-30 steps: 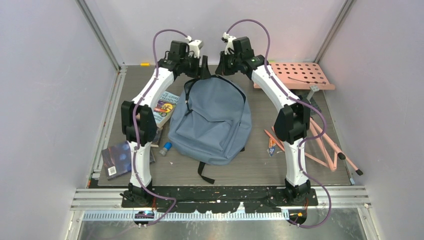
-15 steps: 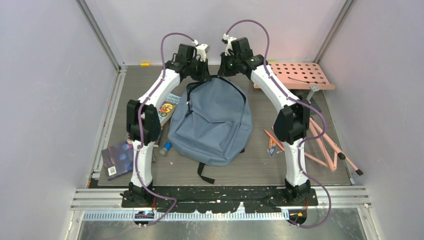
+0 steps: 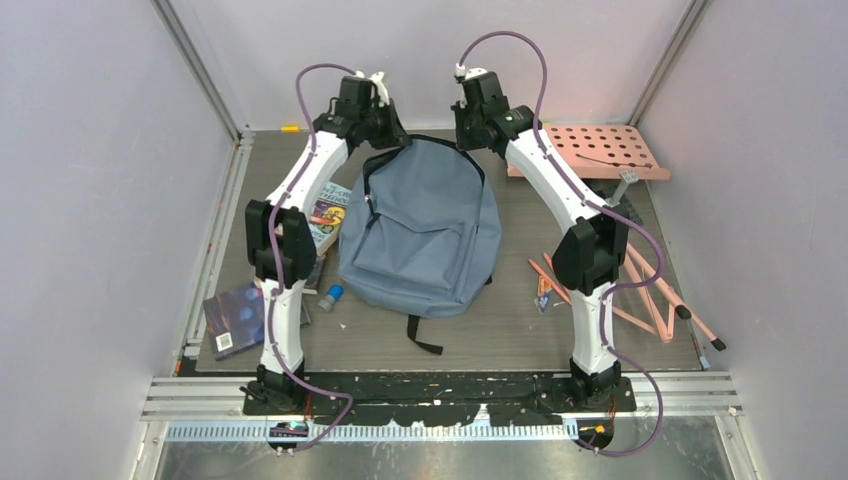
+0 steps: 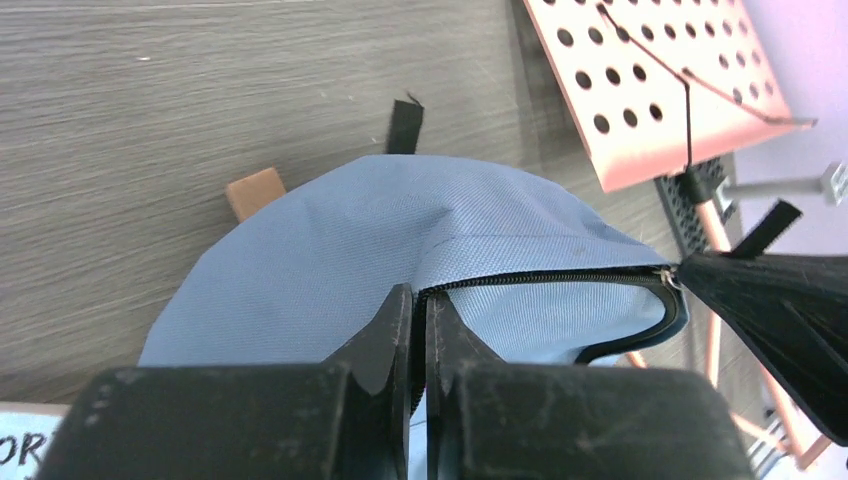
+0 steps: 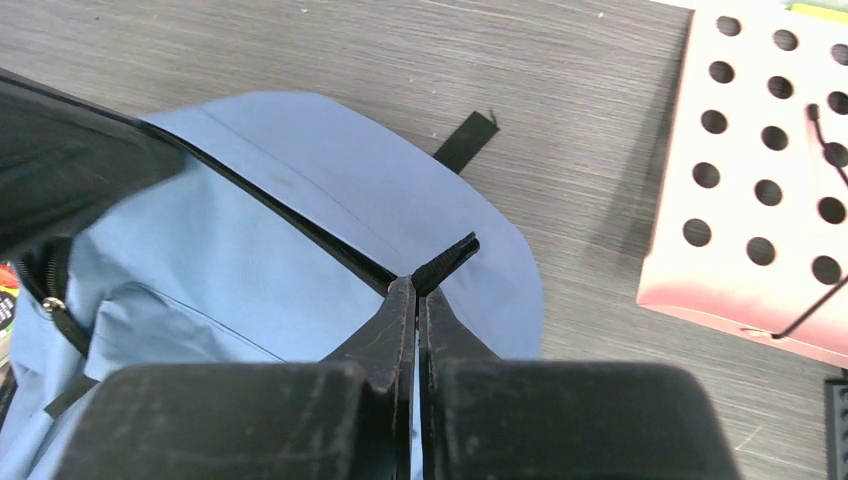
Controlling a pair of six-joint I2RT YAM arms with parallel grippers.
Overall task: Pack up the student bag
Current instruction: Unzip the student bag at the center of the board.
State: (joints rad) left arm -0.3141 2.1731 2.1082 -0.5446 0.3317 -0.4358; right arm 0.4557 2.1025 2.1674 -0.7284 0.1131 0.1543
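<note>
The student bag (image 3: 420,235), a large grey-blue backpack, is held up over the middle of the table with its top toward the back wall. My left gripper (image 3: 383,138) is at the bag's top left, and in the left wrist view it (image 4: 420,296) is shut on the fabric edge beside the dark zipper line (image 4: 540,277). My right gripper (image 3: 466,133) is at the top right. In the right wrist view the right gripper (image 5: 416,285) is shut on a black zipper tab (image 5: 447,262) of the bag (image 5: 250,260). Between the two grips the zipper line is pulled taut.
Books (image 3: 328,222) and a dark one (image 3: 238,315) lie left of the bag, with a blue-capped item (image 3: 333,293) between. A pink perforated board (image 3: 600,150) and pink rods (image 3: 660,290) sit at the right, pencils (image 3: 545,275) near them. A small wooden block (image 4: 255,192) rests behind the bag.
My left gripper has closed on the bag's zipper edge. The bag's top has been stretched and drawn back, and the loose bottom strap has shifted right.
</note>
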